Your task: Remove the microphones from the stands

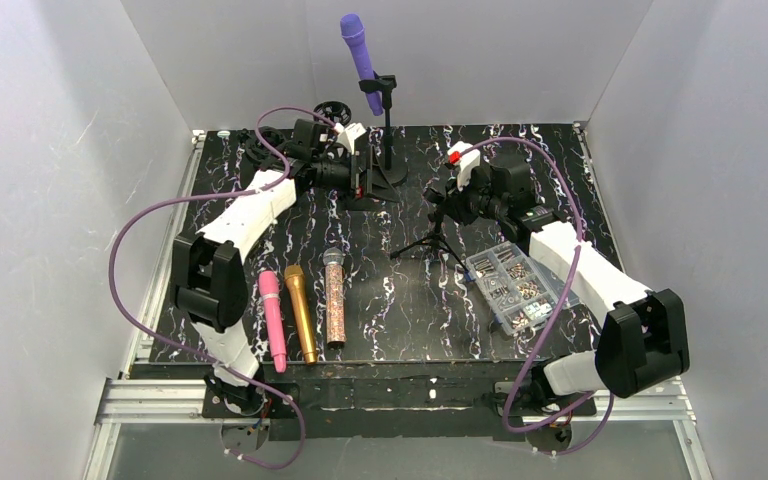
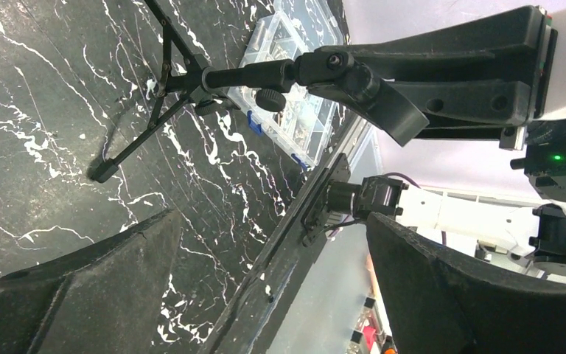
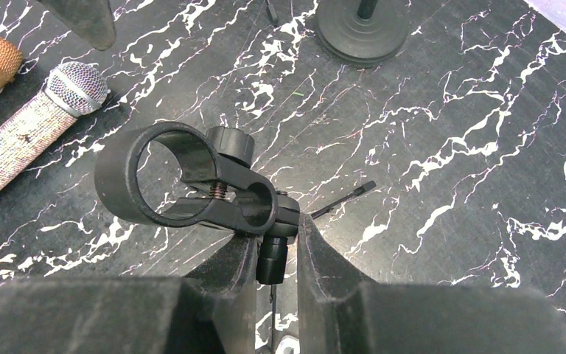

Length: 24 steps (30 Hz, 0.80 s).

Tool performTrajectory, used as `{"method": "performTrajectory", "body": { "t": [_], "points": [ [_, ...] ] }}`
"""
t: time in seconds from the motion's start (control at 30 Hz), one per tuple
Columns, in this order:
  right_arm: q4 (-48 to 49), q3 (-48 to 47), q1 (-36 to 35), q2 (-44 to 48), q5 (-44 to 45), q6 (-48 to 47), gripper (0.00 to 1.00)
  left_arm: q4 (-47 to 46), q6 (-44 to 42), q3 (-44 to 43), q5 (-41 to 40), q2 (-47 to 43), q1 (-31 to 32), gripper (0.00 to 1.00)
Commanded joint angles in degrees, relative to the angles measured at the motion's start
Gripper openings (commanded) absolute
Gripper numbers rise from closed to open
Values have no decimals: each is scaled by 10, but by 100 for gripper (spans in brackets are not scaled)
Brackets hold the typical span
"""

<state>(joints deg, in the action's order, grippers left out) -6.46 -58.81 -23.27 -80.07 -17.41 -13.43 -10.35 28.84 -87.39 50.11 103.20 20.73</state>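
A purple microphone (image 1: pixel 359 58) stands tilted in the clip of a round-based stand (image 1: pixel 388 172) at the back of the table. My left gripper (image 1: pixel 362 184) is open and empty next to that stand's base; in the left wrist view its jaws (image 2: pixel 273 221) hold nothing. My right gripper (image 1: pixel 441 203) is shut on the post of a small tripod stand (image 1: pixel 430 243), just under its clip. In the right wrist view the clip ring (image 3: pixel 158 184) is empty, and the fingers (image 3: pixel 324 265) pinch the black post (image 3: pixel 271 254).
Three microphones lie side by side at the front left: pink (image 1: pixel 273 320), gold (image 1: pixel 300 312) and glittery silver (image 1: pixel 335 298). A clear box of small parts (image 1: pixel 515 285) sits right of the tripod. White walls close the table on three sides.
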Motion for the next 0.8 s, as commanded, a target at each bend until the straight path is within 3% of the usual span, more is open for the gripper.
{"method": "performTrajectory", "body": {
  "t": [0.0, 0.5, 0.63, 0.77],
  "points": [
    [-232, 64, 12, -64, 120, -1, 8, 39, -31, -13, 14, -42, 0, 98],
    [-215, 71, 12, -85, 130, -2, 8, 62, -41, 7, -5, -81, -1, 98],
    [-219, 70, 13, -63, 126, -3, 13, 90, -70, 10, -12, -95, -1, 98],
    [-233, 53, 12, -31, 116, -6, 27, 124, -98, 8, -18, -108, 0, 98]
  ]
}}
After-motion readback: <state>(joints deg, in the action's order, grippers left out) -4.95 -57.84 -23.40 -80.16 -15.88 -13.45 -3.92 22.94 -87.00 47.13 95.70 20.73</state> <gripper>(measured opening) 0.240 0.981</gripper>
